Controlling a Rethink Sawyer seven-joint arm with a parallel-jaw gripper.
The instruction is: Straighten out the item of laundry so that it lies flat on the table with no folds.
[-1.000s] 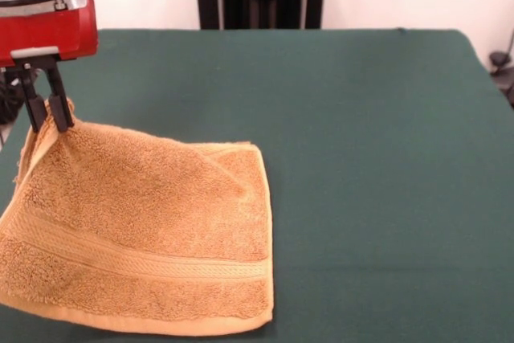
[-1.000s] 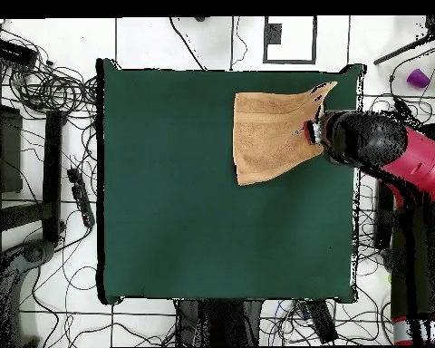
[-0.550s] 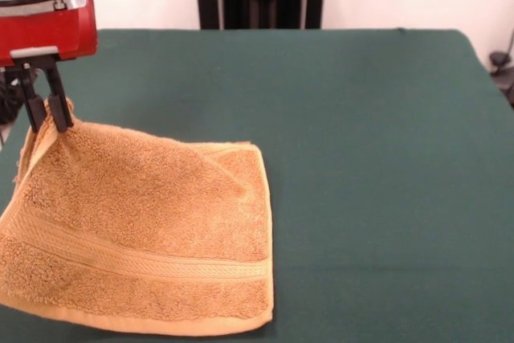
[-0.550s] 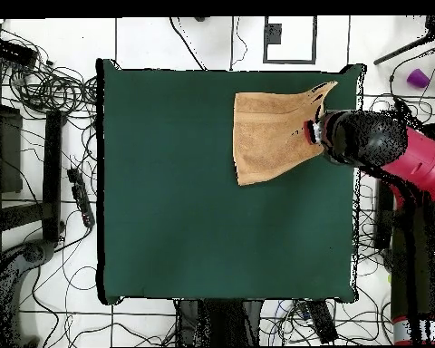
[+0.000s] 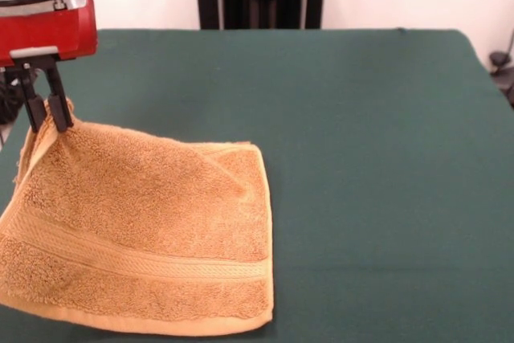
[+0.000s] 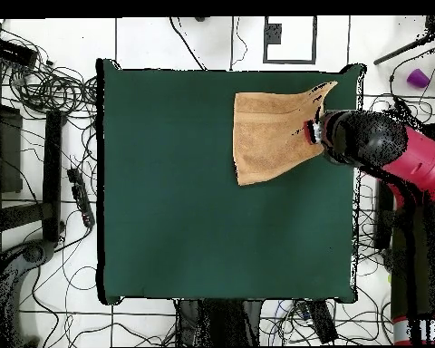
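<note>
At the left edge of the large table covered in plain dark green cloth (image 5: 361, 158), my black 2-fingered gripper (image 5: 46, 118) was pinched together on 1 side edge of the small orange-tan terry-cloth towel (image 5: 152, 230) and held that edge raised above the surface. The rest of the towel lay on the table and sloped up toward my fingers. Its flat woven band (image 5: 136, 261) ran near the front hem. In the overhead view the towel (image 6: 271, 136) sat in a corner region of the table (image 6: 167, 208), close to 2 of its edges, and the raised edge reached almost to the side border beside my gripper (image 6: 314, 130).

I judged the towel was not yet flat: a soft diagonal ridge crossed its middle, and the left side curled under where I lifted it.

The danger I saw was the table's edge. If I pulled the held edge further outward, part of the cloth could hang over the border and slide off. If I released from this height, the held edge could drop back on itself and make a new fold. A thin pinch on the hem could also slip during a pull.
</note>
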